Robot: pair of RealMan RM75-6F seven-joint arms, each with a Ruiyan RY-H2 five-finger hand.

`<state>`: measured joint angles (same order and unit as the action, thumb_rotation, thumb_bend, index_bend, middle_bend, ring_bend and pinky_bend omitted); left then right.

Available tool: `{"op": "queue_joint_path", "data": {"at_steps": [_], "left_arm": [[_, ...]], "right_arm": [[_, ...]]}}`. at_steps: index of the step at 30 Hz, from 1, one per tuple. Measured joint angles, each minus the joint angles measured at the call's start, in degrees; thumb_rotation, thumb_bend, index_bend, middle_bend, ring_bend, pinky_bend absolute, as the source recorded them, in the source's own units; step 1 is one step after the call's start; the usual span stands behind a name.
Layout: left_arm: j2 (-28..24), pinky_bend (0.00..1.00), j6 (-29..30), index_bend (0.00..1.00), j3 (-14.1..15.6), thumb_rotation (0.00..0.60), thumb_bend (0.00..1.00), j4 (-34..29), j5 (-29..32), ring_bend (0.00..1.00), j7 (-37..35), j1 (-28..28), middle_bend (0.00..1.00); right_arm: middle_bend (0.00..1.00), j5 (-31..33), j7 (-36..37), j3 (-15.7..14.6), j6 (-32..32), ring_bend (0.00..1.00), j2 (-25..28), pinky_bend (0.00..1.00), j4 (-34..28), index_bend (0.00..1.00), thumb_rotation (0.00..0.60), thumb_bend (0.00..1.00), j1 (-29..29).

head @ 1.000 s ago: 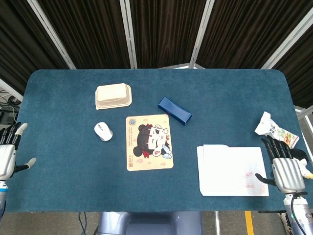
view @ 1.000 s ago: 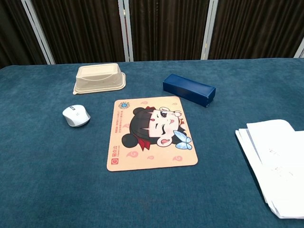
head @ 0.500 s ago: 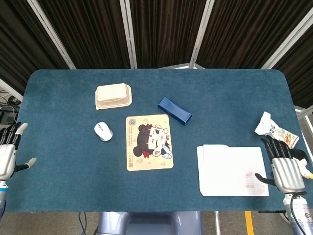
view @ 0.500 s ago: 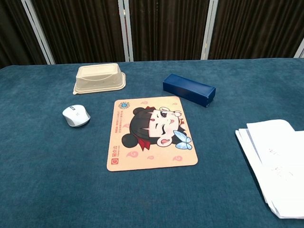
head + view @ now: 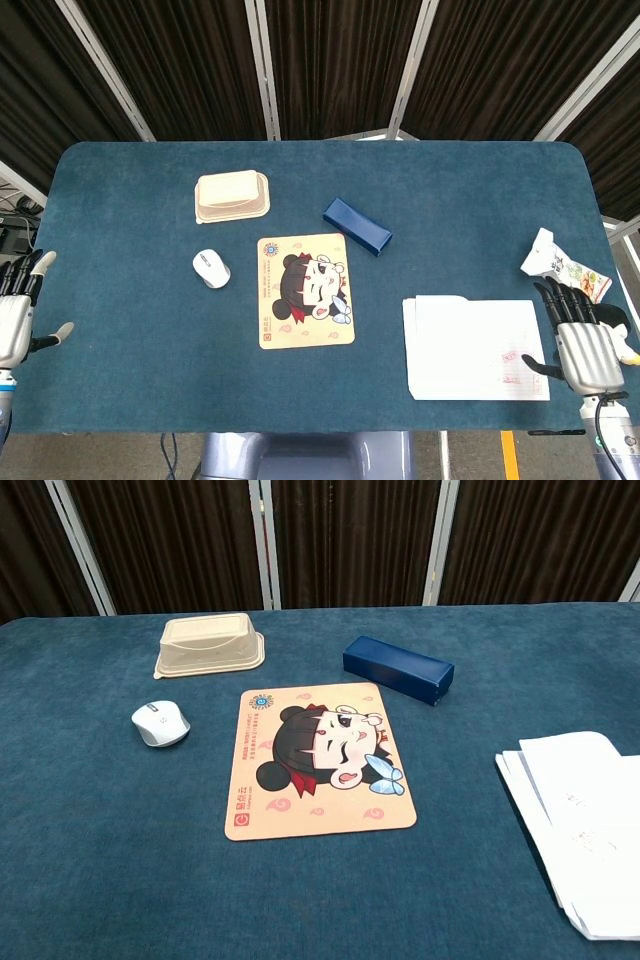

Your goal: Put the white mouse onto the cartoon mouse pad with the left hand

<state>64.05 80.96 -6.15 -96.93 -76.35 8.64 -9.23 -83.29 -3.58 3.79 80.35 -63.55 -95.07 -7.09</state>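
Observation:
The white mouse (image 5: 211,268) (image 5: 160,723) lies on the blue tablecloth just left of the cartoon mouse pad (image 5: 305,290) (image 5: 314,757), a small gap between them. My left hand (image 5: 17,312) hangs at the table's left edge, fingers apart and empty, far from the mouse. At the right edge my right hand (image 5: 583,342) is also empty with its fingers spread, beside the paper. The chest view shows neither hand.
A beige lidded food box (image 5: 232,195) (image 5: 209,644) sits behind the mouse. A dark blue box (image 5: 357,226) (image 5: 398,669) lies behind the pad's right corner. A stack of white paper (image 5: 474,347) (image 5: 582,825) and a snack packet (image 5: 561,266) occupy the right side.

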Motion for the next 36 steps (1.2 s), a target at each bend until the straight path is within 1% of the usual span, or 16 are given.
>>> {"op": "queue_joint_path", "data": {"at_steps": [6,11,13,18,21,25,28,32,36], "left_arm": [[-1.1,0.00,-2.7,0.08,-0.1,0.600,0.19,-0.8,0.0,0.00,0.7,-1.5,0.00],[-3.8,0.00,-9.6,0.08,-1.1,0.600,0.19,-1.9,1.2,0.00,1.3,-5.5,0.00],[-4.7,0.00,-12.8,0.11,-1.9,0.600,0.19,-2.1,1.8,0.00,1.7,-7.9,0.00],[-5.2,0.00,-19.6,0.23,-3.4,0.600,0.19,-0.8,3.2,0.00,4.6,-14.0,0.00],[-4.1,0.00,-23.5,0.28,-3.9,0.600,0.19,1.6,4.3,0.00,8.3,-17.7,0.00],[-0.8,0.00,-28.2,0.30,-4.0,0.600,0.19,5.9,6.0,0.00,12.5,-22.3,0.00],[1.1,0.00,-30.5,0.29,-3.6,0.600,0.19,8.5,6.5,0.00,14.7,-24.7,0.00],[3.1,0.00,-32.6,0.23,-3.0,0.600,0.19,11.4,6.5,0.00,17.8,-27.4,0.00],[5.7,0.00,-34.2,0.23,-2.2,0.600,0.19,14.6,5.6,0.00,19.9,-29.8,0.00]], "right_arm": [[0.00,0.0,0.0,0.0,0.0,0.00,0.0,0.00,0.1,0.00,0.600,0.11,0.0],[0.00,0.0,0.0,0.0,0.0,0.00,0.0,0.00,0.0,0.00,0.600,0.11,0.0],[0.00,0.1,-0.1,0.0,0.0,0.00,0.0,0.00,0.0,0.00,0.600,0.11,0.0],[0.00,0.2,0.0,0.1,-0.1,0.00,0.0,0.00,-0.1,0.00,0.600,0.11,0.0],[0.00,0.2,0.1,0.1,-0.1,0.00,0.1,0.00,-0.1,0.00,0.600,0.11,0.0],[0.00,0.2,0.2,0.0,-0.1,0.00,0.1,0.00,-0.1,0.00,0.600,0.11,0.0],[0.00,0.3,0.1,0.1,-0.1,0.00,0.1,0.00,-0.1,0.00,0.600,0.11,0.0],[0.00,0.3,0.1,0.1,-0.1,0.00,0.0,0.00,-0.1,0.00,0.600,0.11,0.0],[0.00,0.3,0.1,0.1,-0.1,0.00,0.0,0.00,-0.1,0.00,0.600,0.11,0.0]]}}
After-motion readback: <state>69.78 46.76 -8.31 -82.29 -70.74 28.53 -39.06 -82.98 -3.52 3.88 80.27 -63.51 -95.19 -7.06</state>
